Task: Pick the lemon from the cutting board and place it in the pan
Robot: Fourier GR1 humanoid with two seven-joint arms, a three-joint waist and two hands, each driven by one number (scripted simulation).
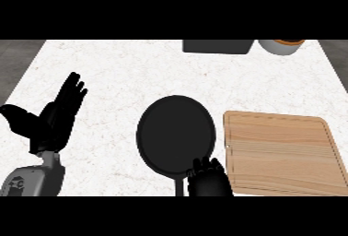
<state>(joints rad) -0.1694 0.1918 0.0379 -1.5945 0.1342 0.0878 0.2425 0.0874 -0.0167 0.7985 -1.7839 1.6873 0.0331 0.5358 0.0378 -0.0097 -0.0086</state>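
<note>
Status: lemon not visible anywhere. The board (282,154) is bare and the pan (175,134) is empty too, so as far as I can see the place step isn't done.

My right robot hand (208,179) sits just below the pan's lower right rim, between the pan handle and the board's left edge. It's cut off at the bottom of the view; only dark knuckles and short finger stubs show. Fingers look curled, but I can't tell whether they're wrapped round anything. My guess is the lemon is inside that fist, hidden, but that's unconfirmed.

My left robot hand (58,117) is well left of the pan, fingers straight up and spread, thumb out, holding nothing. It's resting.

If the lemon is in the right hand: what's left is a short move up over the pan, then release.

Hard to make out:
- pan handle (179,184), mostly cut off, runs right beside my right hand
- dark box (217,46) and a white cup (280,46) far above the pan at the table (122,69) edge, both clipped at the top
</note>
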